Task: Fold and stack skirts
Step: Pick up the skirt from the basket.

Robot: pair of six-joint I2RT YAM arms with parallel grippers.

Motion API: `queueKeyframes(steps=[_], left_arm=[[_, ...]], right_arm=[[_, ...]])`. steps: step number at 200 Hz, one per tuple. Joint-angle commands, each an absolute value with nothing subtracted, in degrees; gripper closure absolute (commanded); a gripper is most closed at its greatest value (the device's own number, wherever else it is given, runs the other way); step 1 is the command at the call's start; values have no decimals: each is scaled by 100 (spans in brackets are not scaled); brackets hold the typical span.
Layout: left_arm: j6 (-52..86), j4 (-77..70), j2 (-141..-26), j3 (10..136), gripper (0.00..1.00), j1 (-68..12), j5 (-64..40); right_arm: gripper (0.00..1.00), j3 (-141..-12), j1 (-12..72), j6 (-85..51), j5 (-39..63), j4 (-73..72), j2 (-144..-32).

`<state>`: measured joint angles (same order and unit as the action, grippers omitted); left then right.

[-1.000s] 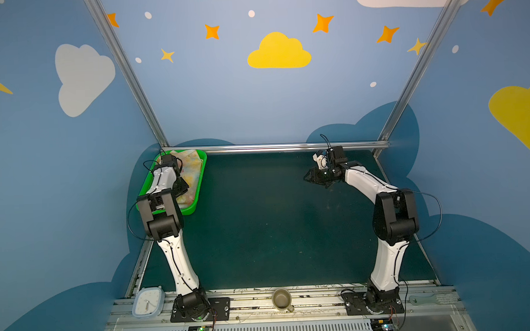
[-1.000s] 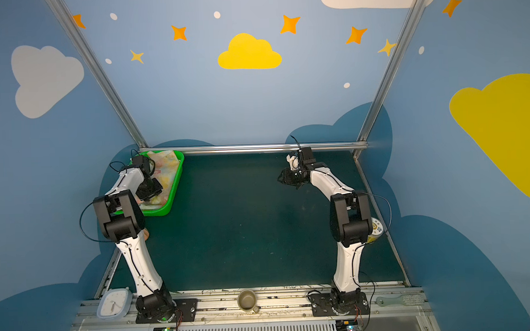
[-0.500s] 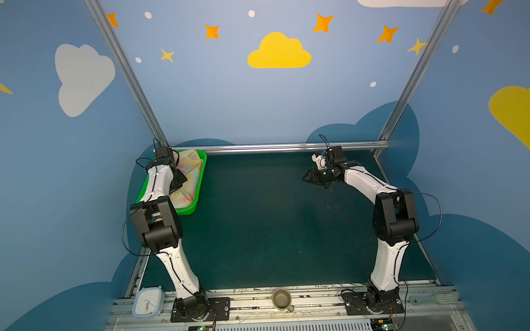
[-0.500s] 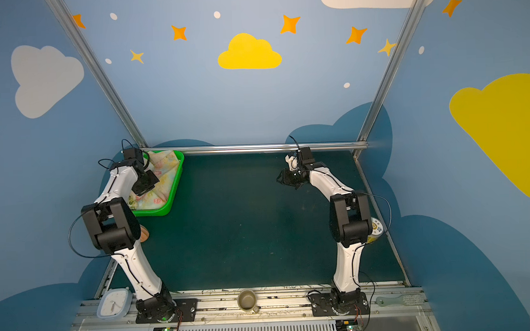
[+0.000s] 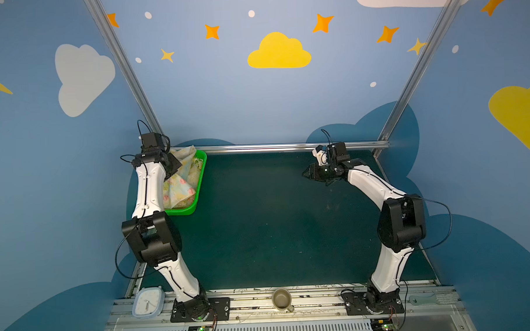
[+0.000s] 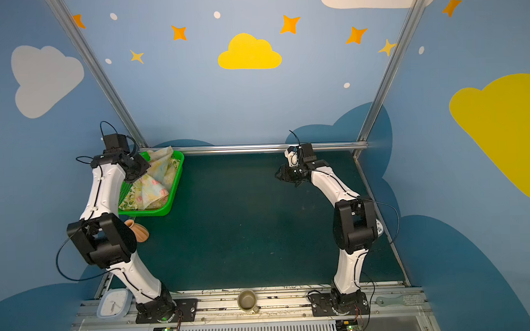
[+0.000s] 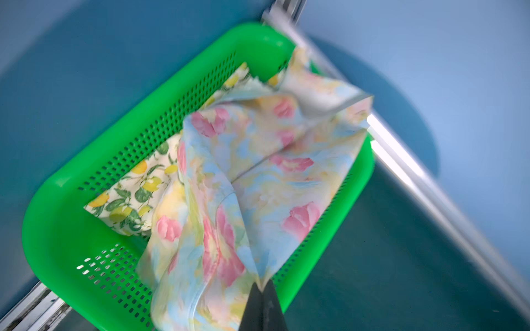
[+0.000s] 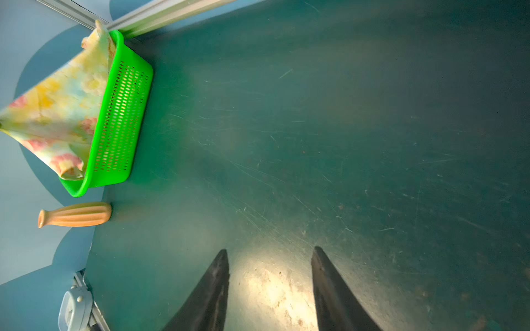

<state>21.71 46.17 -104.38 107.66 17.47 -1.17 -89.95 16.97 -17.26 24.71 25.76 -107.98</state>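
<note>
Colour rundown: the flowered skirt (image 7: 258,177) is done in pale yellow, splashed with pink blooms and blue-green washes. The lemon skirt (image 7: 129,197) is printed on cream, with yellow lemons and green leaves scattered all over. The mesh basket (image 7: 71,229) is moulded in a really loud bright green. The tabletop (image 5: 274,217) is covered in dark teal-green. A ribbed vase (image 8: 76,214) is finished in peachy orange. The walls (image 5: 225,98) are painted blue, with yellow and white clouds and orange stars dotted on.
</note>
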Motion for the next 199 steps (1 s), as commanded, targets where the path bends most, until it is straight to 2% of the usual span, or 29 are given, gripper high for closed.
queueKeyframes(steps=[1,62,113,168,199], left_arm=[[2285,4319,-9927,11117,96,1729,-455],[2219,4103,-9546,12057,96,1411,-1783],[2046,3987,-9527,12965,96,895,-1952],[2202,3999,-10026,14177,96,20,-2608],[2296,4025,-10375,14364,96,-590,-2843]], right_arm=[[53,-8941,1738,-1795,2540,2657,-10498],[53,-8689,1767,-1867,2605,2457,-10037],[53,-8485,1773,-1854,2575,2417,-9606],[53,-8094,1782,-1827,2487,2081,-9063],[53,-7792,1786,-1886,2383,1882,-8716]])
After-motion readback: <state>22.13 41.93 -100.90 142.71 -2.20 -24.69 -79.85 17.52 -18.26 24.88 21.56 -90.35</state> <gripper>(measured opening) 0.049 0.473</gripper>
